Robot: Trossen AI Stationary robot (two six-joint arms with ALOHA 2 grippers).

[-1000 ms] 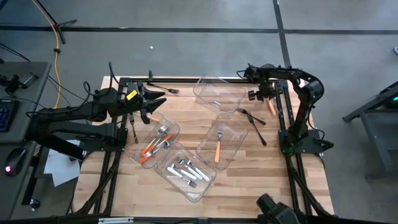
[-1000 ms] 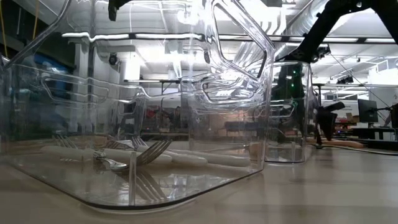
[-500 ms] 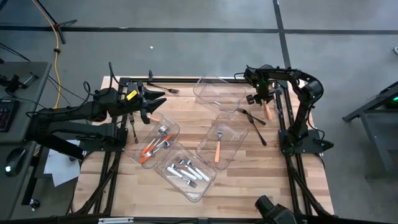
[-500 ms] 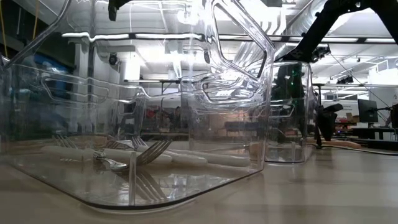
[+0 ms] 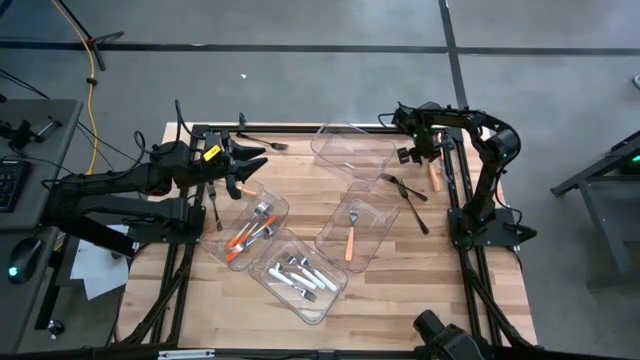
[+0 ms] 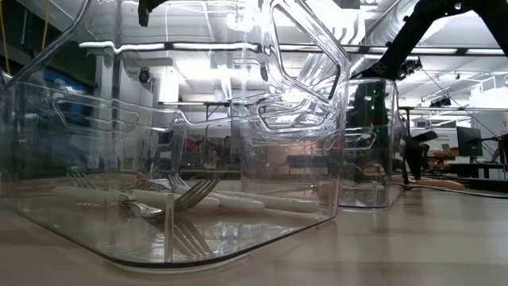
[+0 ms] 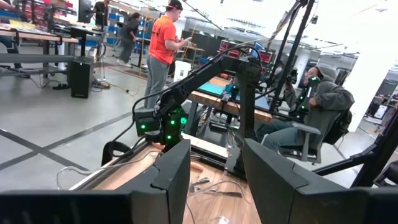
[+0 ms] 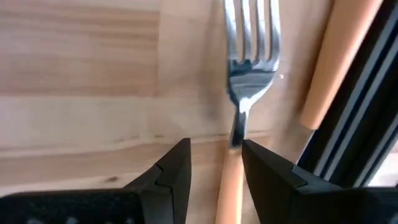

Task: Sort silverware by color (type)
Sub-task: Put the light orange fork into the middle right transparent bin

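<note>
My right gripper [image 5: 412, 152] hovers low over the table's far right corner, open. In the right wrist view its fingers [image 8: 216, 168] stand on either side of an orange-handled fork [image 8: 250, 56] that lies flat on the wood. A second orange handle [image 8: 329, 68] lies beside it against the black rail. In the high view these orange pieces [image 5: 434, 175] lie by the right edge. My left gripper [image 5: 257, 165] waits open above the far left [image 7: 216, 174]. Black pieces lie loose [image 5: 400, 187] [image 5: 262, 143]. My right gripper comes at the orange-handled fork from above, with the fingers across its handle [image 8: 231, 180] just behind the silver neck. The handle runs close along one finger [image 8: 273, 180]. I cannot tell whether they touch. The fork lies flat on the table.
Several clear bins stand mid-table: one with orange-handled pieces [image 5: 245, 230], one with white-handled pieces [image 5: 298, 275], one with a single orange piece [image 5: 352, 232], one bare at the far side [image 5: 352, 150]. The low view looks through the white-handled bin [image 6: 159, 202]. People show beyond the table.
My right gripper shifted a little toward the table's near right, over the orange-handled pieces, and has since come back toward the far left. The silverware has stayed where it was.
</note>
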